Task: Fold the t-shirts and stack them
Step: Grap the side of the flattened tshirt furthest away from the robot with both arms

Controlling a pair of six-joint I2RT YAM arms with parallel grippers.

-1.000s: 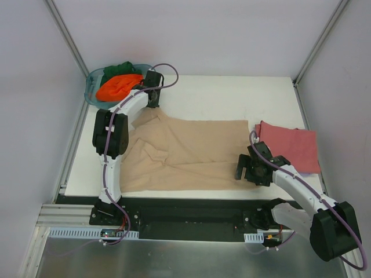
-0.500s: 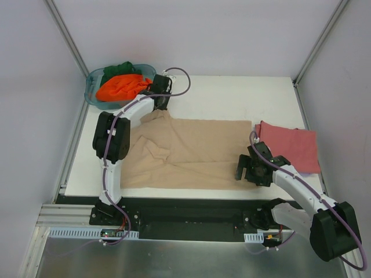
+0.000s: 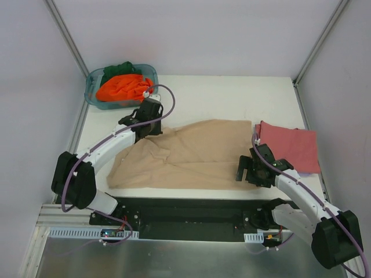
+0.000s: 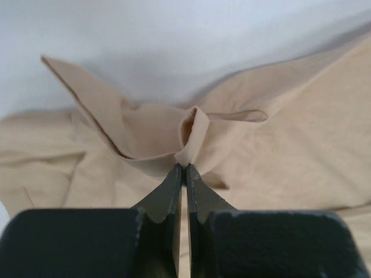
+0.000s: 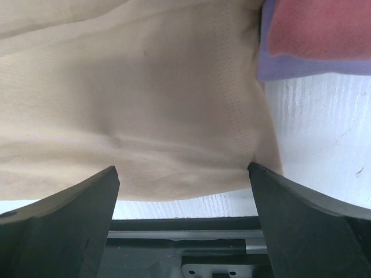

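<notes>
Behind the left claw, the teal tub holds an orange t-shirt and a green t-shirt. That claw is clamped on a raised fold of the tan t-shirt, which spreads across the tabletop to the right claw, whose jaws stand wide apart above its hem. Just right of it a folded red t-shirt lies atop a lavender t-shirt.

Left arm and right arm, white shells, black joints; a purple cable trails each; left pincer shows matte black wedge fingers.

Tan t-shirt rumpled centrally, red shirt folded right, lavender shirt perhaps beneath
</notes>
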